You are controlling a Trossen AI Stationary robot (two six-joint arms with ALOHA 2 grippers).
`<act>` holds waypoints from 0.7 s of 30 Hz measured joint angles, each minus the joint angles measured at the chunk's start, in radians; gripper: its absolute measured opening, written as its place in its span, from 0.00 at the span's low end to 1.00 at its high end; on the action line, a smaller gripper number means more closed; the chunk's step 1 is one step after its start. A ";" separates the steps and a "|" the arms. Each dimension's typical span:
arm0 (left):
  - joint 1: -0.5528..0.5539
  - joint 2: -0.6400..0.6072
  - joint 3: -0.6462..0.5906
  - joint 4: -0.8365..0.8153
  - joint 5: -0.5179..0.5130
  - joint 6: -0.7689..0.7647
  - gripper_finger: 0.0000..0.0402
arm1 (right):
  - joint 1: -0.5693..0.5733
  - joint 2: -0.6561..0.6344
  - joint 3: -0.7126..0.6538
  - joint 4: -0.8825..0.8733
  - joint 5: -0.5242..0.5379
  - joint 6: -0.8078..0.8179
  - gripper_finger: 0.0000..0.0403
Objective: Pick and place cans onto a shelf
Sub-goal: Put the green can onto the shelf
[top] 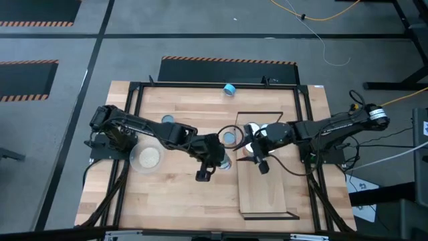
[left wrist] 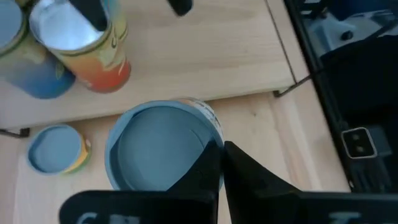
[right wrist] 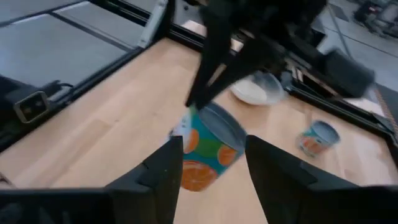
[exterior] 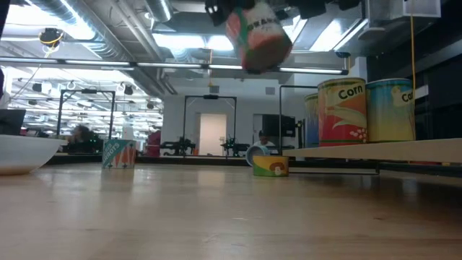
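My left gripper (top: pixel 219 163) is shut on a can (left wrist: pixel 163 146) with a blue-grey top and an orange-fruit label (right wrist: pixel 208 146). The can hangs high over the table just left of the shelf (top: pixel 269 191). My right gripper (right wrist: pixel 214 171) stands open over the shelf's left part, pointing at the held can from the right with a gap between them. At least three tall cans (exterior: pixel 341 112) (exterior: pixel 390 108) stand on the shelf. A short can (exterior: pixel 271 166) stands on the table beside the shelf. My left gripper pinches the can's top rim (left wrist: pixel 214 144): one finger (left wrist: pixel 208 171) lies over the recessed top and the other (left wrist: pixel 255 177) outside the wall. The fingers come slanting down from above. The can hangs below them, tilted, lifted clear of the table (exterior: pixel 258 36).
A white bowl (top: pixel 148 157) sits on the table's left part under the left arm. One can (top: pixel 167 120) stands behind it, and a blue one (top: pixel 229 88) lies near the far edge. The shelf's near half is bare board.
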 joint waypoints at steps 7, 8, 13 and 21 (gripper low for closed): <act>0.018 0.055 0.005 0.073 0.047 0.051 0.00 | -0.032 0.006 0.001 0.036 -0.141 0.001 0.45; 0.021 0.059 0.003 0.064 0.057 0.052 0.00 | -0.035 0.012 0.001 0.036 -0.155 0.000 0.45; 0.035 0.087 0.002 0.087 0.101 0.101 0.00 | -0.044 0.065 0.002 0.045 -0.195 0.002 0.45; 0.045 0.099 0.001 0.118 0.106 0.105 0.00 | -0.045 0.162 0.002 0.034 -0.300 0.002 0.45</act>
